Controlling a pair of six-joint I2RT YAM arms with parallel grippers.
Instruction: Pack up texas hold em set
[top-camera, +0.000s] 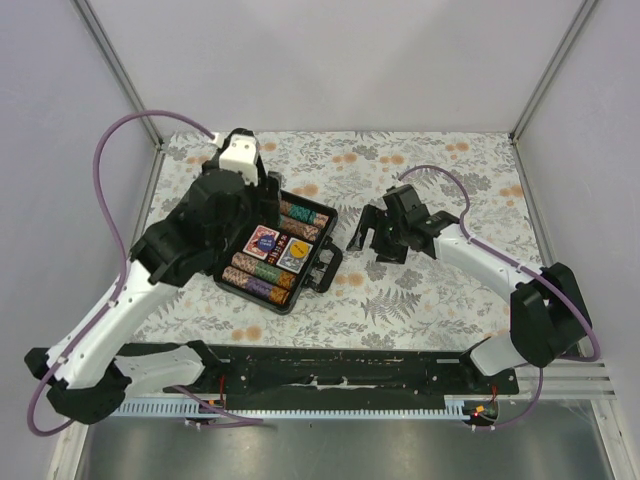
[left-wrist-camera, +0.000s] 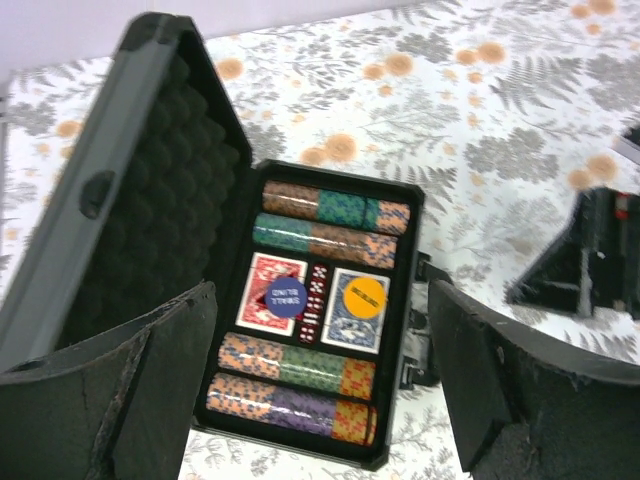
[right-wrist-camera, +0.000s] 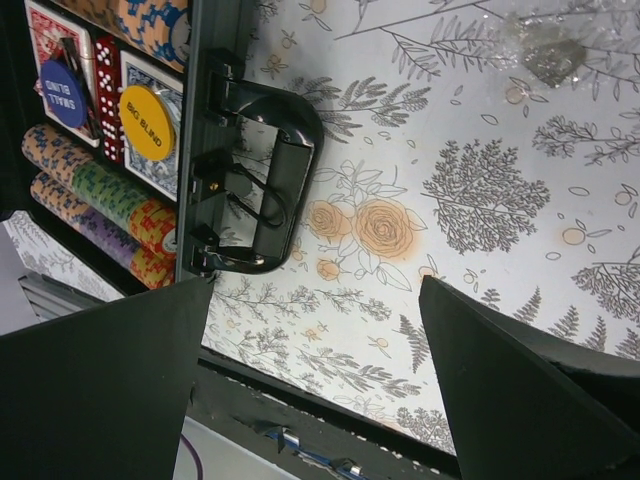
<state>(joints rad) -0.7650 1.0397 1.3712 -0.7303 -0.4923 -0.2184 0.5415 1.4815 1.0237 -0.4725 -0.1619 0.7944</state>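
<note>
We think the packing is almost done. On the left of the top view, our left gripper (top-camera: 268, 192) hangs over the far side of the black briefcase (top-camera: 250, 297). Its fingers are spread wide, with nothing between them.

In the left wrist view, the foam-lined lid (left-wrist-camera: 150, 200) stands up on the left of the frame and is not shut yet. To its right, the tray looks full. Two rows of poker chips (left-wrist-camera: 335, 208) lie at the top. The red card deck (left-wrist-camera: 258, 275), the small red dice (left-wrist-camera: 316, 300) and the blue card deck (left-wrist-camera: 350, 330) sit in the middle. Two more chip rows lie below. A blue Small Blind button (left-wrist-camera: 285, 297) lies on the red deck and a yellow Big Blind button (left-wrist-camera: 364, 297) on the blue one.

Further right is the handle (right-wrist-camera: 290, 170). Just beside it, over bare cloth, our right gripper (top-camera: 375, 238) is spread open too and holds nothing. We guess the lid has yet to be folded down and the latches snapped shut.

The briefcase sits a little left of the middle of the top view, on a flowery tablecloth (top-camera: 450, 290). Plain pale walls (top-camera: 350, 60) and metal posts (top-camera: 115, 62) stand around the table.
</note>
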